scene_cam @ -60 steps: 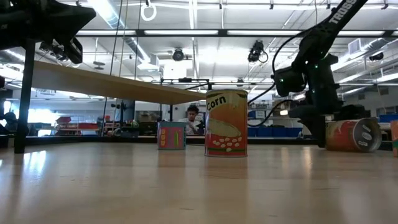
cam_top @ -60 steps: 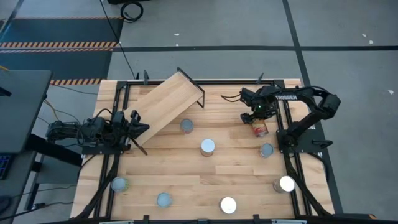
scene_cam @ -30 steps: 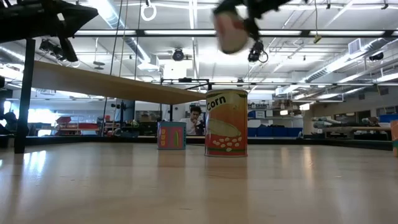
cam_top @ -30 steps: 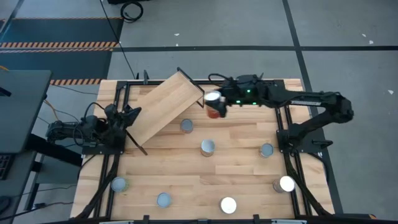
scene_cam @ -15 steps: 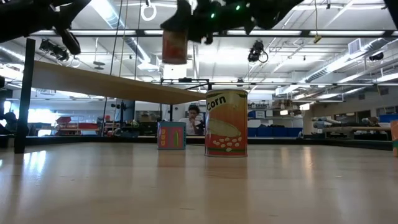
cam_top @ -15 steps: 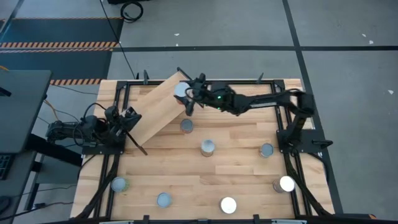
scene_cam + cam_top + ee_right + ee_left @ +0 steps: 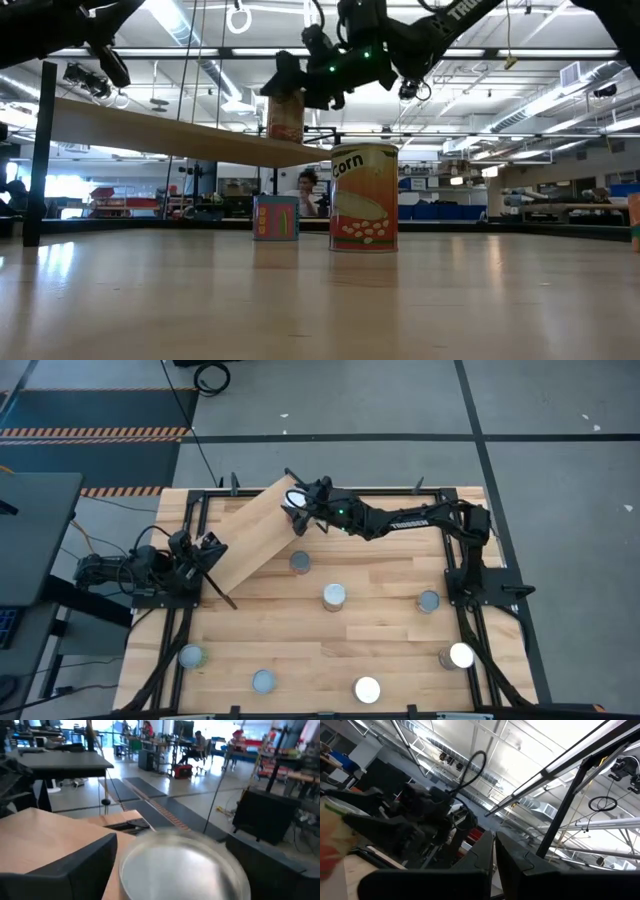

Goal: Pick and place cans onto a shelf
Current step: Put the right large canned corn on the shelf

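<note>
My right gripper (image 7: 301, 510) reaches from the right to the far right end of the tilted light-wood shelf (image 7: 255, 535). It is open around an orange-red can (image 7: 285, 117) with a silver top (image 7: 181, 865). My left gripper (image 7: 206, 551) is at the shelf's low left end, its fingers (image 7: 494, 862) shut. Several other cans stand upright on the table, such as a small one (image 7: 300, 563) near the shelf and the corn can (image 7: 364, 197). My right gripper has the can between its two open fingers (image 7: 75, 870), one on each side of the can's wall just below the silver top (image 7: 150, 855). The fingers come nearly level from the table's right side. The can stands upright, its bottom (image 7: 285, 137) at the shelf's top face. My left gripper: I cannot tell whether it touches the shelf.
Cans stand spread over the table's middle (image 7: 334, 596), right (image 7: 428, 601) and near part (image 7: 367, 689), (image 7: 263, 680), (image 7: 192, 656), (image 7: 460, 655). The shelf's black bracket legs (image 7: 322, 520) stand beside my right gripper. People sit in the room behind the table.
My right gripper has carried the can from above the table's far middle toward the left, to the shelf's far right end, and down. The can, tilted and high a second ago, now stands upright at the plank.
</note>
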